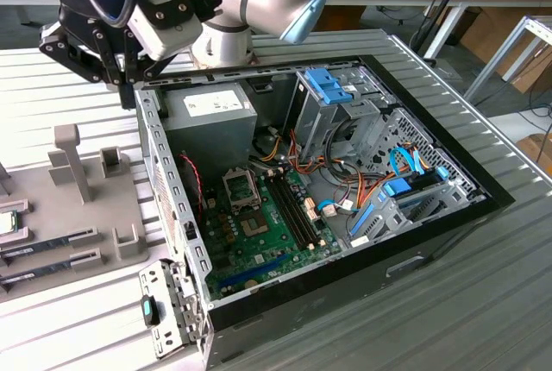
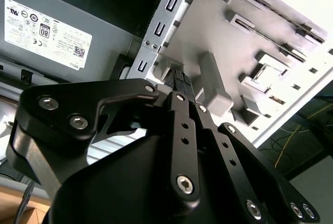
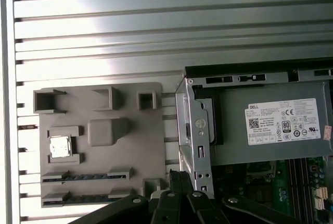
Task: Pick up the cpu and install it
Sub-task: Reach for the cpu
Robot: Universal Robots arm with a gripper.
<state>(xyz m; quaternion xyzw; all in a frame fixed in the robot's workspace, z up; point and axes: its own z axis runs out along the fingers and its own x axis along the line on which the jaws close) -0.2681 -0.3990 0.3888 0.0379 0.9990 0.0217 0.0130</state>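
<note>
Fingers point(image 3: 175, 181) clenched, empty, hovering over case wall point(image 3: 195, 130): any descent here risks striking metal rim. Cpu point(image 3: 60, 147) seated in grey tray point(image 3: 130, 151) on bench point(image 3: 156, 36), well apart; clenched fingers would likely press on chip rather than grasp it.

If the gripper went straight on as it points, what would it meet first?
Probably the open computer case's silver perforated metal side rail, right ahead of the black gripper; the grey plastic parts tray lies beside it, so depth leaves doubt.
</note>
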